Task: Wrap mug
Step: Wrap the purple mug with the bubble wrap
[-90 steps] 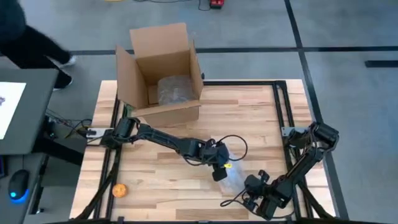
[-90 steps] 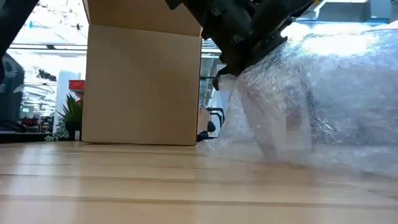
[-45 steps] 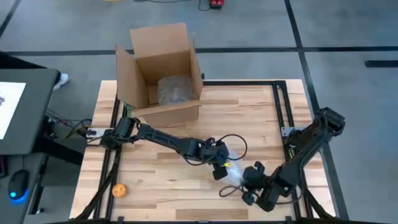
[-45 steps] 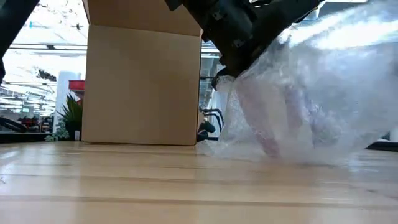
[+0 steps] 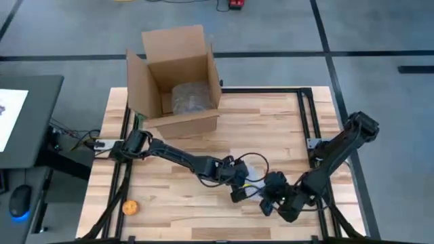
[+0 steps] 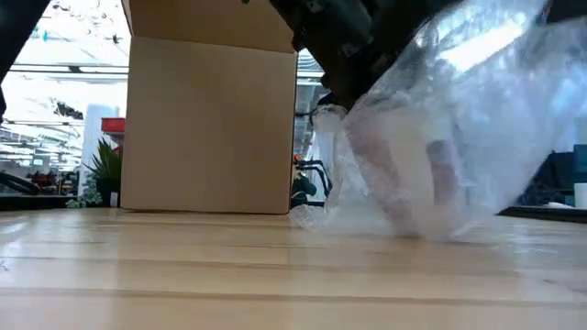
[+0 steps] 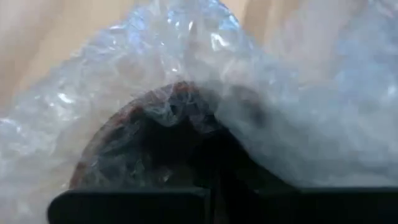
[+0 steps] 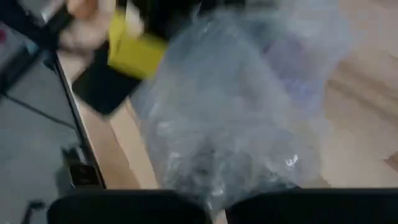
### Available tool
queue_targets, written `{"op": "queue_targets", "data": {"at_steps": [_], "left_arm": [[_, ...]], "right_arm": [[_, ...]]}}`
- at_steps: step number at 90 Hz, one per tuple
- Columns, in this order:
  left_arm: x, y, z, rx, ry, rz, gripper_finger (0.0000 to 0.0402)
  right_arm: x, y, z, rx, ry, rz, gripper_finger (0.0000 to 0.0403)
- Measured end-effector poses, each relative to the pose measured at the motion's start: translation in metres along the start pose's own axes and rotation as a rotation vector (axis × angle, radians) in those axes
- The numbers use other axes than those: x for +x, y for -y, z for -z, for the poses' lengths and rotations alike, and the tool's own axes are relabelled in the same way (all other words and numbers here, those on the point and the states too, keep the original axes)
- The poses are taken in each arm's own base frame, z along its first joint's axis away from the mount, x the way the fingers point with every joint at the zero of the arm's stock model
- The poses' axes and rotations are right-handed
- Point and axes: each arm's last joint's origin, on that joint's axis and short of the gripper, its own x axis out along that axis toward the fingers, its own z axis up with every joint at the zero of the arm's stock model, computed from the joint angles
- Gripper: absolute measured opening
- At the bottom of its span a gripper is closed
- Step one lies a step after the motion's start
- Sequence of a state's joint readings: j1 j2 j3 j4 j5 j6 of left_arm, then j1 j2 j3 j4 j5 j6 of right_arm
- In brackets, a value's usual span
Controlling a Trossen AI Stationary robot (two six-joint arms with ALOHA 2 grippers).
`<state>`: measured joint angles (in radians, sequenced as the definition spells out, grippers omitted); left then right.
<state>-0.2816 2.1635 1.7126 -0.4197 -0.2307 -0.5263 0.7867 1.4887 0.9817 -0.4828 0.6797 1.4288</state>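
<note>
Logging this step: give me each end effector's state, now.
Left end effector: at the bubble wrap, state cannot be told.
Right end effector: at the same wrap, cannot be told.

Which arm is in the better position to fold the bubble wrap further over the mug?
Probably the right: the right gripper lifts the bubble wrap at its free edge, while the left gripper steadies the mug.

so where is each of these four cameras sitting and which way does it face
High view: above the table, facing down at a slant; both dark arms meet at the clear bubble wrap bundle.
Low view: at tabletop height, facing level across; a dark arm above the bundle, the brown cardboard box behind.
Left wrist view: on the left arm, pressed into the wrap.
Right wrist view: on the right arm, facing the wrap.
All four share the bundle.
</note>
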Motion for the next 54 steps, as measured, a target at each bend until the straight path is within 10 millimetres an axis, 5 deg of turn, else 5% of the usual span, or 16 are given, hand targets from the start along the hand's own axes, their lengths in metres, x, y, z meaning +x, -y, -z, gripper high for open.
{"op": "queue_targets", "data": {"at_steps": [54], "left_arm": [[-0.041,0.007,-0.045,0.073,-0.002,-0.014,0.0]], "right_arm": [[0.008,0.017,-0.008,0.127,-0.015,0.155,0.0]]}}
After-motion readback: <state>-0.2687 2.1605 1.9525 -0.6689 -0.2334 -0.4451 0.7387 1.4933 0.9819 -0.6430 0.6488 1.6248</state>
